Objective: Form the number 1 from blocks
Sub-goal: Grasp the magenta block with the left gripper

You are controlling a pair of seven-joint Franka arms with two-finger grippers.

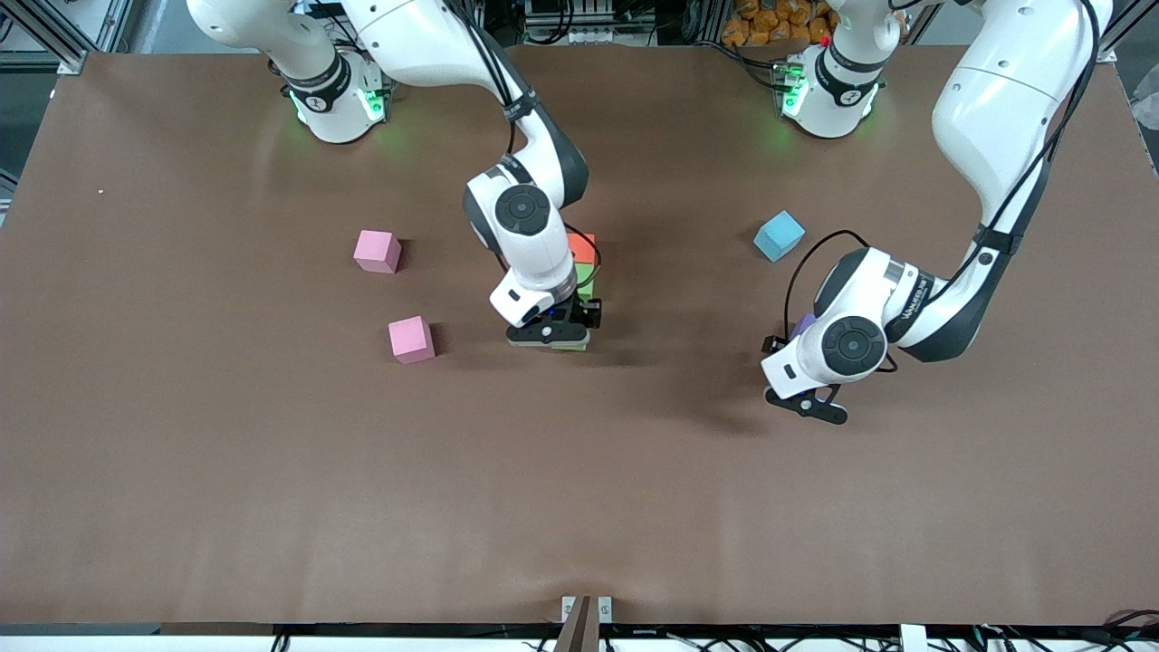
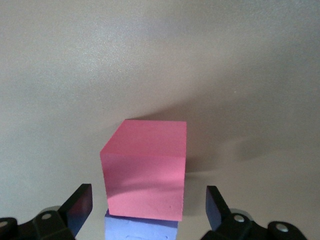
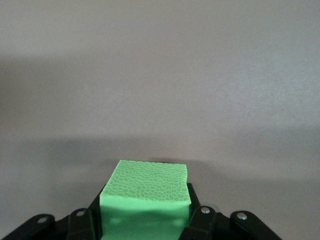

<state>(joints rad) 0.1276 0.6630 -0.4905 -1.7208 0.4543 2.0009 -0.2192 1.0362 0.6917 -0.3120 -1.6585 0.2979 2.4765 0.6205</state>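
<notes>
Brown table [image 1: 181, 471] lies under both arms. Your right pincer [image 1: 549, 337] is clamped on a green block [image 3: 145, 200], hiding most of the orange [image 1: 582, 246] and second green block [image 1: 586, 274] beside it. Your left pincer [image 2: 147, 210] gapes wide around a pink block [image 2: 145, 170], with a purple block [image 2: 142, 229] cut off below. Two pink blocks [image 1: 378, 251] [image 1: 411, 340] and one blue block [image 1: 779, 235] sit apart.

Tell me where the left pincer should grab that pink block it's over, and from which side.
Come straight down from above and pinch two opposite flat side faces of the pink block. It is a plain cube resting squarely on the table beside the purple block, and the open left pincer already straddles it, fingers apart on either side. Probably grip it carefully to spare the purple one.
</notes>
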